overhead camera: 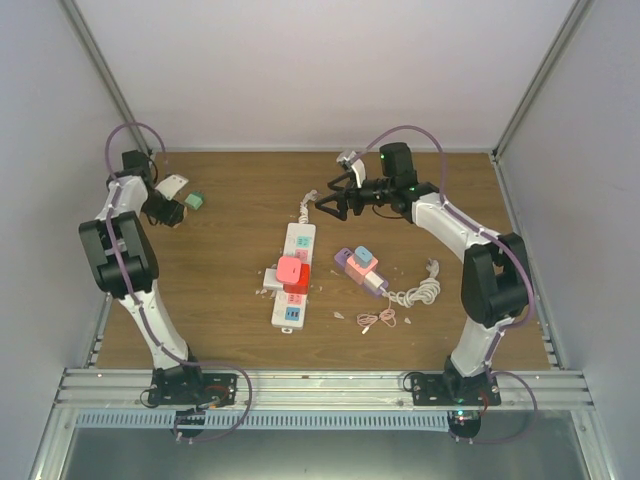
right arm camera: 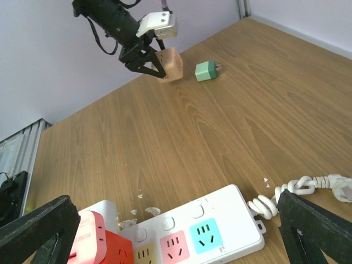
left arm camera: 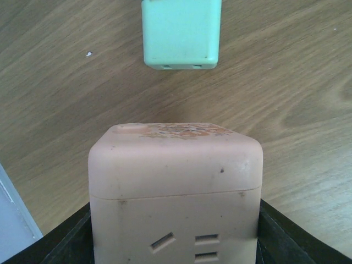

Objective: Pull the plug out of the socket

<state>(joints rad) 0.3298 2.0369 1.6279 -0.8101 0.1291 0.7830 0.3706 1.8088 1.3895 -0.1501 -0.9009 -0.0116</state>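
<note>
My left gripper (left arm camera: 175, 242) is shut on a pale pink cube socket (left arm camera: 175, 181) and holds it at the table's far left. A mint green plug (left arm camera: 181, 33) lies on the wood just beyond the cube, apart from it. The right wrist view shows the same: left gripper (right arm camera: 146, 58), cube (right arm camera: 170, 65), green plug (right arm camera: 207, 71). In the top view the green plug (overhead camera: 194, 201) lies beside the left gripper (overhead camera: 168, 208). My right gripper (overhead camera: 328, 203) is open and empty above the far end of a white power strip (overhead camera: 300, 238), with its fingers (right arm camera: 38, 231) wide apart.
The power strip (right arm camera: 220, 212) carries a pink cube (overhead camera: 291, 268), a red cube (overhead camera: 297, 287) and a white adapter (overhead camera: 270, 281). A purple, pink and blue adapter stack (overhead camera: 358, 264), a coiled white cable (overhead camera: 420, 293) and a pink cable (overhead camera: 380, 320) lie to its right.
</note>
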